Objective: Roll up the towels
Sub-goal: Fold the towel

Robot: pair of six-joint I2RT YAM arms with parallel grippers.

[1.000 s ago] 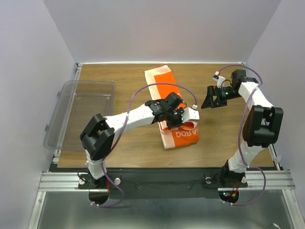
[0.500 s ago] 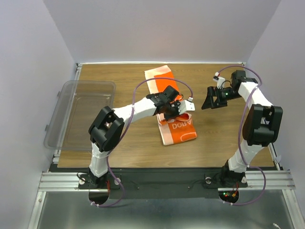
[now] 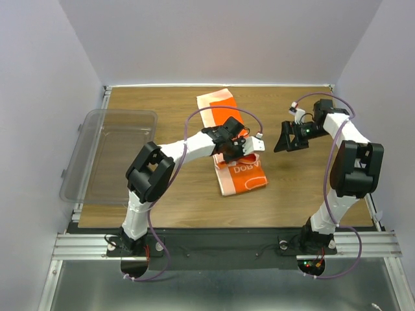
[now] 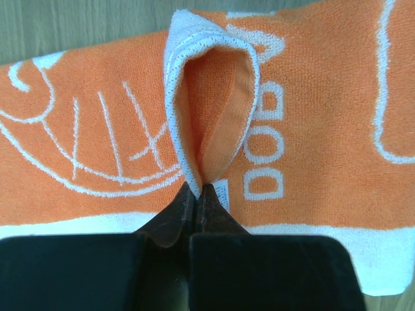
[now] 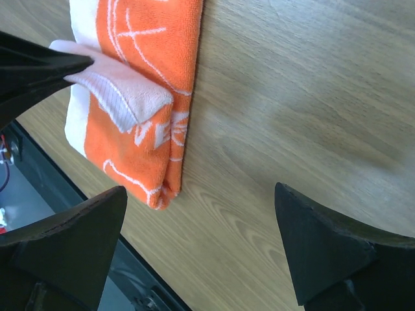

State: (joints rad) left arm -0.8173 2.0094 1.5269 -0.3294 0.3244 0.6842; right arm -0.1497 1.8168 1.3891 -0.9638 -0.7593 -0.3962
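1. The brown wood-grain desk carries everything; both arms reach over it from the near edge.
2. A clear, rectangular plastic tub sits at the desk's left edge, well apart from the cloth.
3. The long orange cloth towel with white line drawing and white lettering lies about mid-desk. It runs from the far centre toward the near edge at a slight slant. Its printed face is up at the near end. In the left wrist view, a white-edged corner of the towel is pulled up into a peaked fold above the flat part.
4. The left claw is over the towel's middle, its jaws pressed together on that raised fold.
5. The right claw hangs above bare wood just right of the towel, touching nothing, its jaws spread wide.
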